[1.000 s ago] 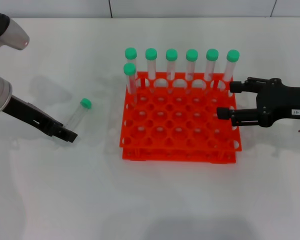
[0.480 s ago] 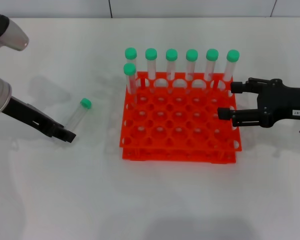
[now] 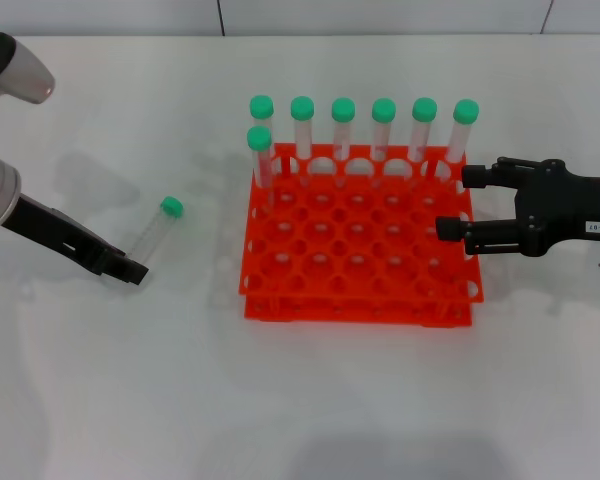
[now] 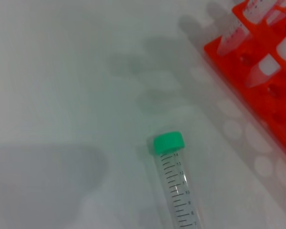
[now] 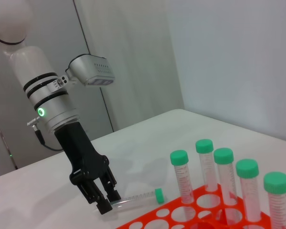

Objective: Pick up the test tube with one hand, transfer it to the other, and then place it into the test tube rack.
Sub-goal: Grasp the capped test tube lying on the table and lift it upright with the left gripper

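Your unlabelled black left gripper (image 3: pixel 130 270), slightly parted, sits at the round bottom of the loose green-capped clear plastic test tube (image 3: pixel 157 227) lying on the white counter (image 3: pixel 300 400), at 9 o'clock from the orange-red square rack (image 3: pixel 358 240). Nothing is lifted; pickup, handover and placing remain. At 3 o'clock, your stickered right gripper (image 3: pixel 458 200) hangs open beside the rack.

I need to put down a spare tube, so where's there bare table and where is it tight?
Bare: the table in front of the test tube rack, and behind its tubes. Tight: between the left hand, at the lying test tube, and the rack; the right hand hangs over the rack's right edge.
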`<state>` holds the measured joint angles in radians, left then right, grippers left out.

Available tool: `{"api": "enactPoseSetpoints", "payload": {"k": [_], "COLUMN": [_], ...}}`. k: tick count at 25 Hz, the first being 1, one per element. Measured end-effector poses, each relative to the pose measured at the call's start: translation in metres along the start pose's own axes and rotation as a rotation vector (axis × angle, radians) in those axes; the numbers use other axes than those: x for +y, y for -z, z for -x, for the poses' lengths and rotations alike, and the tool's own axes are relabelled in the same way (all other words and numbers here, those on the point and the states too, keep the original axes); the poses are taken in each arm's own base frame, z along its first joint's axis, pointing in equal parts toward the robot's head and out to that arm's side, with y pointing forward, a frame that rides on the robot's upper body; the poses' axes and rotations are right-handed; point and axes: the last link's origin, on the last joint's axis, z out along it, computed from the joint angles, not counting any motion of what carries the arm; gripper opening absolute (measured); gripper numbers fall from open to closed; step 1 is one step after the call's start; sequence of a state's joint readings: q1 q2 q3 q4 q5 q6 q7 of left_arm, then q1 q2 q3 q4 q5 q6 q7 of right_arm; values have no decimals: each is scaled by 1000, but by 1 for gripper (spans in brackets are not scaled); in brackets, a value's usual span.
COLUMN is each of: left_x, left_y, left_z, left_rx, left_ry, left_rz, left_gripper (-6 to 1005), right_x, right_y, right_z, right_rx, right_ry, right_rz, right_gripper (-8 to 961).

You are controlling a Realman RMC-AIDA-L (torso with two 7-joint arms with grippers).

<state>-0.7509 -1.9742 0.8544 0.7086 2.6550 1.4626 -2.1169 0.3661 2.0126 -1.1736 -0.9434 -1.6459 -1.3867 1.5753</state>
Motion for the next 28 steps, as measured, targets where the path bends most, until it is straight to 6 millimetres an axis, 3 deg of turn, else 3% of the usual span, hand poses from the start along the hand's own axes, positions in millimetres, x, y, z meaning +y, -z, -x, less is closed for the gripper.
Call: {"api": "enactPoseSetpoints", "payload": {"k": [28], "left_x": [-4], "left_y": [0], "left_z": [-3], "left_rx": [4], "left_ry": [-1], "left_rz": [-29], "left_gripper": [364], "right_x": [0], "right_y": [0], "right_z": [0], "right_rx": [0], "right_ry": [-1], "right_rz": [-1], "right_gripper": [852]}}
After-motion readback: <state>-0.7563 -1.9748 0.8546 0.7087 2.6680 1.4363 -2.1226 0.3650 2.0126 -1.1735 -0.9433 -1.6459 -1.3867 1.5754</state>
